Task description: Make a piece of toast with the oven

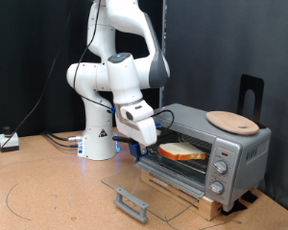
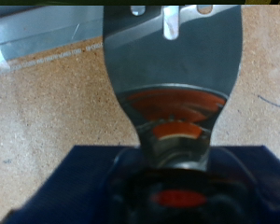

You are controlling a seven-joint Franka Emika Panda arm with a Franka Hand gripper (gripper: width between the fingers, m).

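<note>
Hovering at the open mouth of the oven (image 1: 206,144), my claw (image 1: 142,144) sits just off the end of the piece of toast (image 1: 182,150) that faces the exterior view's left. The toast lies flat inside the oven cavity on the rack, its pale face up and orange-brown crust showing along the near edge. Whether I touch it I cannot tell, and the fingers are about half open, most likely closed on something. My arm rises from its white base at the exterior view's left, bends over, and brings the wrist down and forward so the hand tilts toward the oven opening. The glass door (image 1: 149,187) is folded down flat in front of the oven, its handle (image 1: 131,203) sticking out toward the exterior view's bottom. A round wooden plate (image 1: 231,121) rests on the oven's top. Two knobs (image 1: 219,167) run down the front panel at the exterior view's right. In the wrist view, something shiny fills the middle and reflects orange; it may be a metal tool (image 2: 173,65), above the brown table (image 2: 47,103).
</note>
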